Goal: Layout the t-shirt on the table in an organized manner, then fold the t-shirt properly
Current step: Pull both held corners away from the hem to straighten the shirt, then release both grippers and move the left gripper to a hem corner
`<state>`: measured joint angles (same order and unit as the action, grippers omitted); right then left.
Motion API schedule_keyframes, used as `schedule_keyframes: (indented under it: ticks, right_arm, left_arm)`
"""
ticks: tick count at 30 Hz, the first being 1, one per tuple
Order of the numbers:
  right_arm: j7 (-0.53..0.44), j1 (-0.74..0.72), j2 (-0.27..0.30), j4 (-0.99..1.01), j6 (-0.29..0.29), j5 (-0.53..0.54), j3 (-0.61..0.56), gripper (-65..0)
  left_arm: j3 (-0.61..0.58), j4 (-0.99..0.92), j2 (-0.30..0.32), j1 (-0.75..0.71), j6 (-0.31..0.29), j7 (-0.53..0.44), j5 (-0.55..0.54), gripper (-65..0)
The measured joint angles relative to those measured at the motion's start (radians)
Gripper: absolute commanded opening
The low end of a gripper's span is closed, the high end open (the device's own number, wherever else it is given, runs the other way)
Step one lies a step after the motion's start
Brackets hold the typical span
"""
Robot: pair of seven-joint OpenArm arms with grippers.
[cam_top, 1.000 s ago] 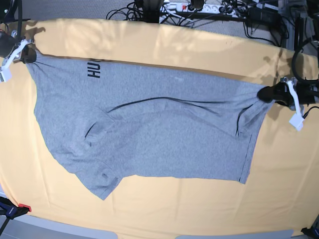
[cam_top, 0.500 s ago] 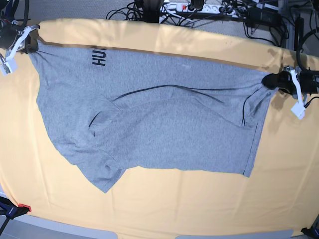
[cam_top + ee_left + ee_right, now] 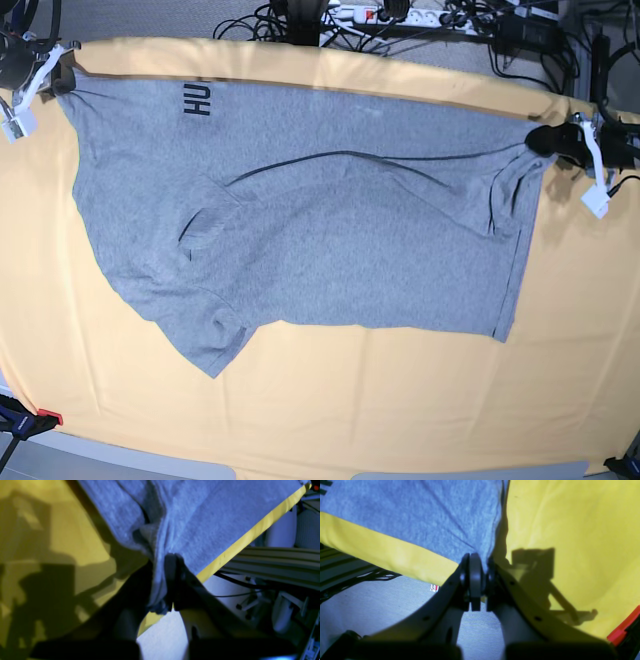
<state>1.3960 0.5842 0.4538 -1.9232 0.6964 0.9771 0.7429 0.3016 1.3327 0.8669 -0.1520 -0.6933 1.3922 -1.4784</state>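
a wide table [image 3: 330,420] draped in pale yellow-orange cloth with faint creases fills most of the base view. beyond its far edge lies grey floor with a tangle of black cables [image 3: 300,20] and a white power strip [image 3: 400,14]. a small red-and-black clamp [image 3: 30,420] sits at the near left corner of the table.

the heather-grey short-sleeved cotton t-shirt [image 3: 330,240] is spread across the far half of the table, its upper edge close to the far rim, black block lettering [image 3: 196,100] near the upper left. a sleeve [image 3: 205,340] points toward the near side.

the right gripper [image 3: 480,562] is clamped on a corner of the shirt at the table's far left edge. the left gripper [image 3: 162,562] pinches bunched grey fabric at the far right edge, where the cloth gathers in folds.
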Motion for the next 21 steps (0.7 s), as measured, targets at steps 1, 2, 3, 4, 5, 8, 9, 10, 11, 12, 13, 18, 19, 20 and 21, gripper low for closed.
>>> schedule_keyframes:
  ticks: [1, 2, 3, 4, 5, 8, 9, 10, 11, 12, 13, 18, 19, 20, 21]
  right_arm:
    - [0.0, 0.0, 0.0, 0.0, 0.0, 0.0, 0.0, -65.0]
    - [0.0, 0.0, 0.0, 0.0, 0.0, 0.0, 0.0, -65.0]
    - [0.0, 0.001, 0.0, 0.0, 0.0, 0.0, 0.0, -65.0]
    - [0.0, 0.0, 0.0, 0.0, 0.0, 0.0, 0.0, -65.0]
    - [0.0, 0.0, 0.0, 0.0, 0.0, 0.0, 0.0, -65.0]
    - [0.0, 0.0, 0.0, 0.0, 0.0, 0.001, 0.0, -63.6]
    - [0.0, 0.0, 0.0, 0.0, 0.0, 0.001, 0.0, -57.6]
    - [-0.003, 0.0, 0.0, 0.0, 0.0, 0.0, 0.0, -51.7]
    - [-0.008, 0.0, 0.001, 0.0, 0.0, -0.002, 0.0, -47.0]
    - [-0.017, 0.001, 0.001, 0.0, 0.0, -0.014, 0.002, -44.3]
    - [-0.023, 0.0, 0.0, 0.0, 0.0, -0.016, 0.009, -43.5]
    - [-0.023, 0.0, 0.006, 0.0, 0.0, 0.044, 0.101, -43.6]
    - [-0.025, 0.0, 0.006, 0.0, 0.0, 0.082, 0.13, -43.6]
    - [-0.026, -0.002, 0.008, 0.0, 0.0, 0.121, 0.16, -43.6]
    - [-0.026, -0.007, 0.009, 0.0, 0.0, 0.155, 0.191, -43.6]
  left_arm:
    - [0.0, 0.0, 0.0, 0.0, 0.0, 0.0, 0.0, -65.0]
    - [0.0, 0.0, 0.0, 0.001, 0.0, 0.0, 0.0, -65.0]
    - [0.0, 0.0, 0.0, 0.0, 0.0, 0.0, 0.0, -65.0]
    - [0.0, 0.0, -0.001, 0.0, 0.0, 0.0, 0.0, -65.0]
    - [0.0, 0.0, 0.0, 0.0, 0.0, 0.0, 0.0, -65.0]
    - [0.0, 0.0, 0.0, 0.006, 0.0, 0.002, 0.0, -52.9]
    - [0.0, 0.0, 0.0, 0.014, 0.0, 0.008, 0.006, -48.1]
    - [0.0, 0.0, 0.0, 0.021, 0.0, 0.015, 0.014, -43.4]
    - [0.0, 0.0, 0.003, 0.032, 0.0, 0.016, 0.016, -38.4]
    - [0.002, 0.0, 0.005, 0.042, 0.0, 0.014, 0.016, -33.5]
    - [0.006, 0.0, 0.007, 0.052, 0.0, 0.013, 0.015, -29.3]
    - [0.087, 0.0, 0.011, 0.076, 0.0, 0.014, 0.016, -25.5]
    - [0.105, 0.0, 0.01, 0.08, 0.0, 0.015, 0.017, -25.5]
    - [0.125, 0.0, 0.01, 0.085, 0.0, 0.017, 0.019, -25.5]
    - [0.146, 0.0, 0.008, 0.097, 0.0, 0.022, 0.019, -25.5]
